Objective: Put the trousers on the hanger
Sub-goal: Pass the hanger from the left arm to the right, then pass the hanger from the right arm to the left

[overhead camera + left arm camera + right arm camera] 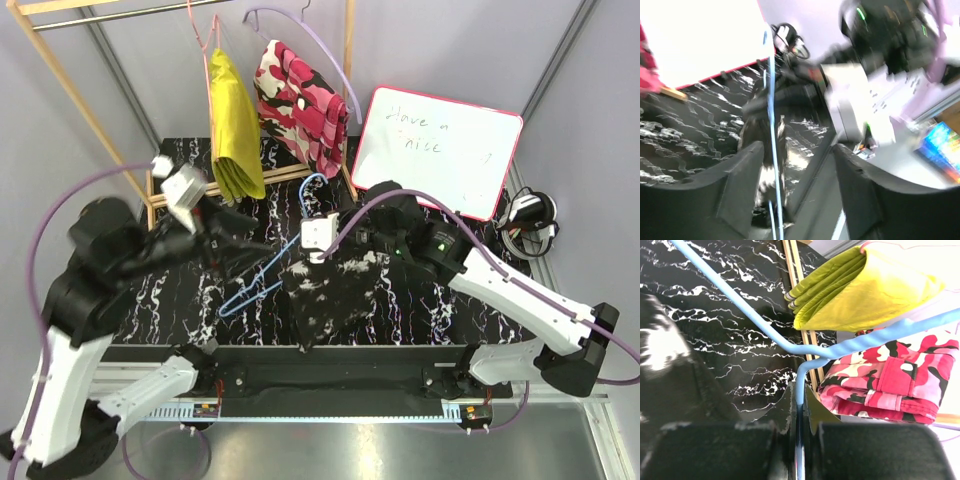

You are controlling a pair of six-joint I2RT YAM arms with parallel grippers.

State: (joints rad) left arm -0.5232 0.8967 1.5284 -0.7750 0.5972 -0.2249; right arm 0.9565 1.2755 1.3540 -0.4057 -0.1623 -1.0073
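Trousers [335,290] hang bunched on the hanger [245,290] near the front edge of the bench [170,300] — right fingers [715,450] pinch its neck, left fingers [735,190] spread. Best to hold the hanger level and draw fabric evenly across the bar.
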